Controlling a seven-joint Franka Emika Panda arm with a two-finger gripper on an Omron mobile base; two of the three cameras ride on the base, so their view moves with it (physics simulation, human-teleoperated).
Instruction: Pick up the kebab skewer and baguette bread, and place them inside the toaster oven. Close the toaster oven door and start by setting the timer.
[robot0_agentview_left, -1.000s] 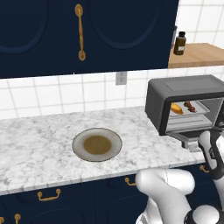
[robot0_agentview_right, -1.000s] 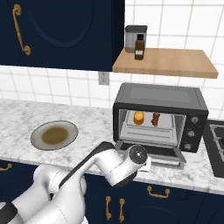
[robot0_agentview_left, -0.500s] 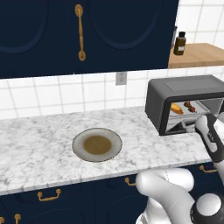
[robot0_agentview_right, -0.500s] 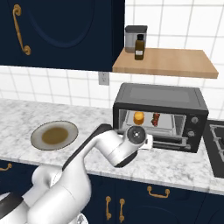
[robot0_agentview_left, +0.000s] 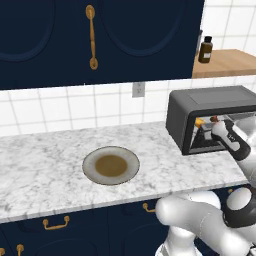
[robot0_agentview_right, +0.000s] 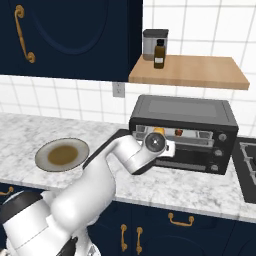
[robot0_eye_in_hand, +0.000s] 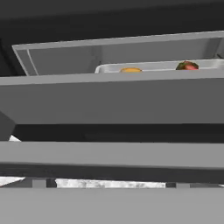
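Toaster oven door (robot0_agentview_right: 192, 152) is higher now — nearly shut; we see our gripper (robot0_agentview_right: 167, 148) open, touching its edge.

Toaster oven (robot0_agentview_right: 183, 112): dark grey casing, black control panel at right.
Baguette bread (robot0_eye_in_hand: 130, 69): orange-yellow.
Kebab skewer (robot0_eye_in_hand: 187, 66): red chunk.
Plate (robot0_agentview_left: 111, 165): grey rim, brown centre.
Surface (robot0_agentview_left: 45, 170): white marble, grey veining.
Cabinets (robot0_agentview_left: 130, 35): navy, brass handles.
Shelf (robot0_agentview_right: 190, 72), upper right: light wood.
Bottle (robot0_agentview_right: 159, 54): dark brown.
Wall tiles (robot0_agentview_left: 60, 107): white.
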